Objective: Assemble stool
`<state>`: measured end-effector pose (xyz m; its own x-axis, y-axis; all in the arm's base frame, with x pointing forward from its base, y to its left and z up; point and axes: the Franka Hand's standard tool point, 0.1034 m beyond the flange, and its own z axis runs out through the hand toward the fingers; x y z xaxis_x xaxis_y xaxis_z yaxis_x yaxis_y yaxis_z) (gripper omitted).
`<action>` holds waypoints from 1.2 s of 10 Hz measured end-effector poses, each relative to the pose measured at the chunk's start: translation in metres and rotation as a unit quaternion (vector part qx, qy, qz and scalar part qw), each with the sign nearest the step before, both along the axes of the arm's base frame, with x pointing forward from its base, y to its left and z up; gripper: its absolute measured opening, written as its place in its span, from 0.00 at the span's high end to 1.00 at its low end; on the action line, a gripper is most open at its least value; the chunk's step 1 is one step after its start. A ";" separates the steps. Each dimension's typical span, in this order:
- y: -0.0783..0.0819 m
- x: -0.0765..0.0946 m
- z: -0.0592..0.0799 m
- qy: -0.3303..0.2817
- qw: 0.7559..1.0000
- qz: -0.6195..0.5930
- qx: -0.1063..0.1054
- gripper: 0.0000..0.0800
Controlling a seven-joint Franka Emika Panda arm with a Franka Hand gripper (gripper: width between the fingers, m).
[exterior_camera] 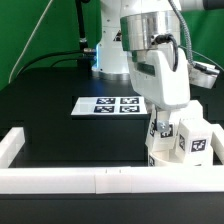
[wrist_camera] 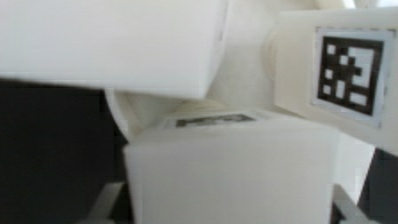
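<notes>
Black table [exterior_camera: 60, 110] took most of the exterior view; a green backdrop lay behind and toward that view's left. The marker board [exterior_camera: 108, 104] lay flat mid-table, well apart from the work. The long white rail [exterior_camera: 70, 178] ran along the near edge w/ a short return at the exterior view's left, boxing the work area in.

Stool parts were bunched at the near edge, exterior view's right, hard against the rail. The arm [exterior_camera: 150, 50] came down steeply over them. The gripper [exterior_camera: 160, 122] was closed down to about half its full opening, pinching a leg [exterior_camera: 160, 130] from above; the wrist view showed a white block [wrist_camera: 222, 175] close betw. the fingers. The leg's long axis looked roughly upright, in line w/ the pincer. A 2nd leg [exterior_camera: 194, 140], tag facing the camera, stood just beside it on the exterior view's right, prob. touching. Seat disc [exterior_camera: 155, 157] appeared to sit directly under both; its rim was mostly hidden.

Judgement: the next move turned on the held leg's alignment over the seat below. Tight on the rail side & the neighbour leg's side; free room up, back & to the exterior view's left.
</notes>
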<state>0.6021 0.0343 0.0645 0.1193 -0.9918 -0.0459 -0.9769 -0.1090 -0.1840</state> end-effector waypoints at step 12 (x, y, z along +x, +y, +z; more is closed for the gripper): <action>0.032 0.009 0.009 -0.060 0.843 -0.513 0.150 0.58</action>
<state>0.6112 0.0662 0.0734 -0.7723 -0.5223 -0.3616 -0.5019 0.8506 -0.1568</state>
